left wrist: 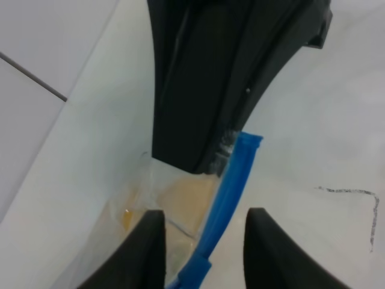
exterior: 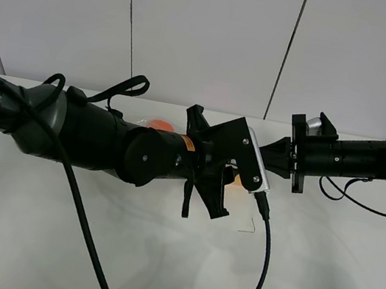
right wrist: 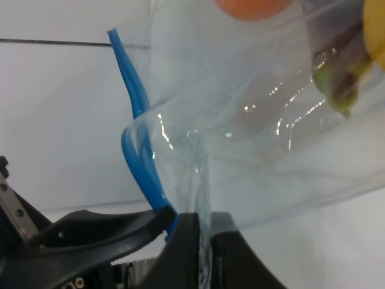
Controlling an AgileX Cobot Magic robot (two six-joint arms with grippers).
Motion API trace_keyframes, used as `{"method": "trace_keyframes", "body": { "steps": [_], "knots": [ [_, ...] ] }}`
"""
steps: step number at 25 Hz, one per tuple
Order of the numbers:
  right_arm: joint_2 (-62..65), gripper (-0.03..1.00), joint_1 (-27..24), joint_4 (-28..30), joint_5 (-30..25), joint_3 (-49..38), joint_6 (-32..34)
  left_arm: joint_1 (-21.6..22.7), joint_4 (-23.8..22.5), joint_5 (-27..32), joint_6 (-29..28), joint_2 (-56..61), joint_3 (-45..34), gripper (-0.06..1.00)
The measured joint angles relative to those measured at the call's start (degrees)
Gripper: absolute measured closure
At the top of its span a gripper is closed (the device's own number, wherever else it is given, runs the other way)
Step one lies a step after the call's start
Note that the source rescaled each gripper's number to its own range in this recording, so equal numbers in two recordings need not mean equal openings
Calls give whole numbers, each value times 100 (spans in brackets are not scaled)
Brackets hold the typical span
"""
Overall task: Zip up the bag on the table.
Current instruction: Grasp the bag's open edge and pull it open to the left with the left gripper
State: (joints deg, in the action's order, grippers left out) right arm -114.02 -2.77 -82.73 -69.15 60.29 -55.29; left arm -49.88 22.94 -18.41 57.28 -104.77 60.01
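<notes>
The bag [right wrist: 258,132] is clear crinkly plastic with a blue zip strip [right wrist: 137,126]. Through it the right wrist view shows an orange [right wrist: 252,6], a purple eggplant [right wrist: 337,66] and a yellow pear [right wrist: 376,30]. My right gripper [right wrist: 204,236] is shut on the clear plastic beside the strip's end. In the left wrist view my left gripper [left wrist: 204,244] is open, its fingertips [left wrist: 150,250] on either side of the blue strip [left wrist: 231,180], facing the right gripper [left wrist: 222,78]. From above, the left gripper [exterior: 228,167] and right gripper [exterior: 272,156] meet; the arms hide most of the bag, and only the orange [exterior: 158,123] and a patch of yellow show.
The white table [exterior: 317,286] spreads wide around the bag. A black cable [exterior: 261,269] hangs from the left wrist across the front. A thin pencil mark [exterior: 247,225] lies on the table near the grippers. White wall panels stand behind.
</notes>
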Motion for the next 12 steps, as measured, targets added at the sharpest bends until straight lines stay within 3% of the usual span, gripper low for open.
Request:
{"method": "trace_keyframes", "body": {
  "steps": [12],
  "knots": [
    [0,97,0,0,0,0,4,0,0,-13,0,0,0,58]
  ]
}}
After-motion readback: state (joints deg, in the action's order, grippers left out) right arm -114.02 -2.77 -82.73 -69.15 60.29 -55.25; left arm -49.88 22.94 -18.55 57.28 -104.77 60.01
